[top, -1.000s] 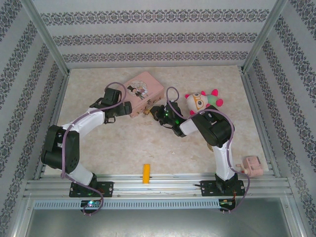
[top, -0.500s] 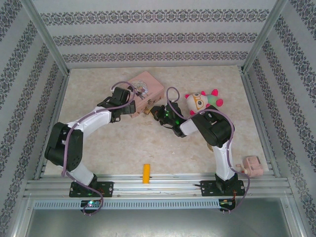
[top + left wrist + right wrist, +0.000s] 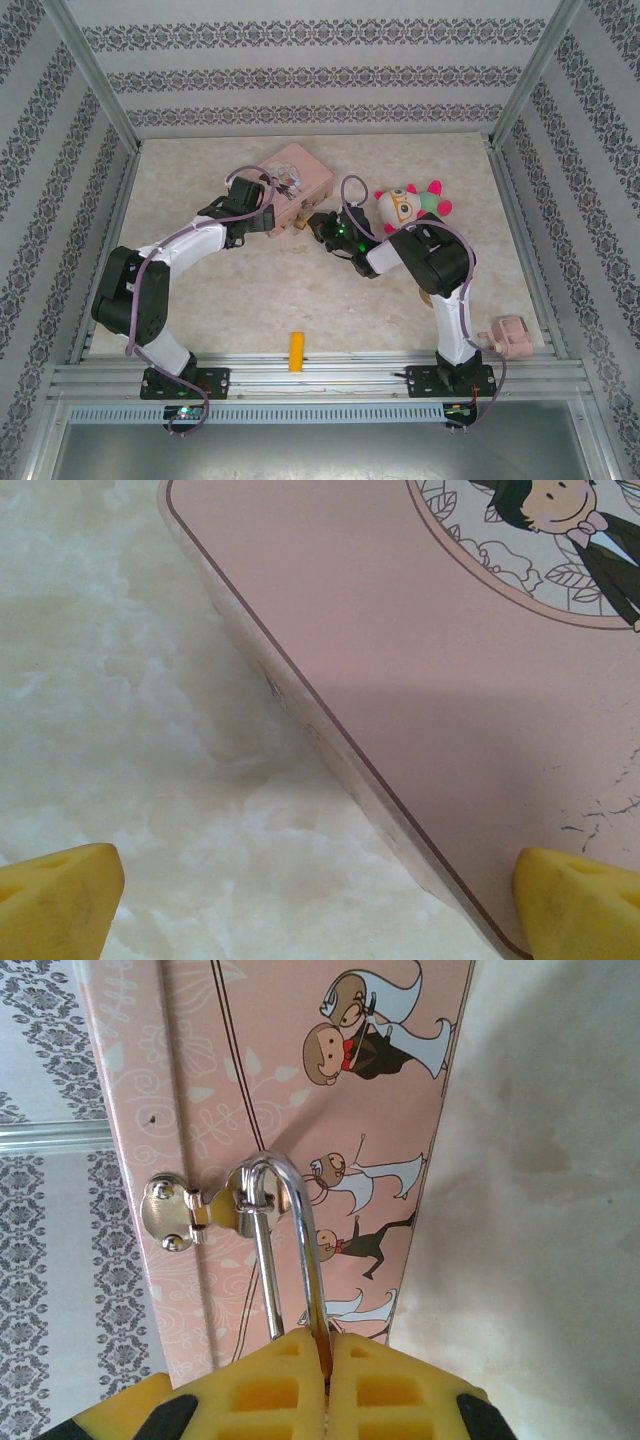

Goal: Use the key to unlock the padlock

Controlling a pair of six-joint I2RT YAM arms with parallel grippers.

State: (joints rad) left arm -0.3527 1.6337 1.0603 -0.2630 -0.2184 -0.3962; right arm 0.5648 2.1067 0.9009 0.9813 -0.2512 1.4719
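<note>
1. At the front hasp (image 3: 190,1210) of the pink tin (image 3: 300,178), the padlock (image 3: 290,1260) hangs by its silver shackle. Its body is hidden behind the right gripper (image 3: 325,1355), whose yellow pads are pressed together.
2. Change noted: over the last second the left arm has swung in toward the tin, most of that travel in the first half-second. The right arm has held its station at the hasp.
3. The left gripper (image 3: 320,905) now straddles the tin's edge, fingers well apart, one pad over the marbled table (image 3: 120,700) and the other over the lid.
4. Assessment: the padlock is steadied and the left gripper looks placed to brace the tin. Unlocking is not yet done, and where the key lies I cannot tell.
</note>
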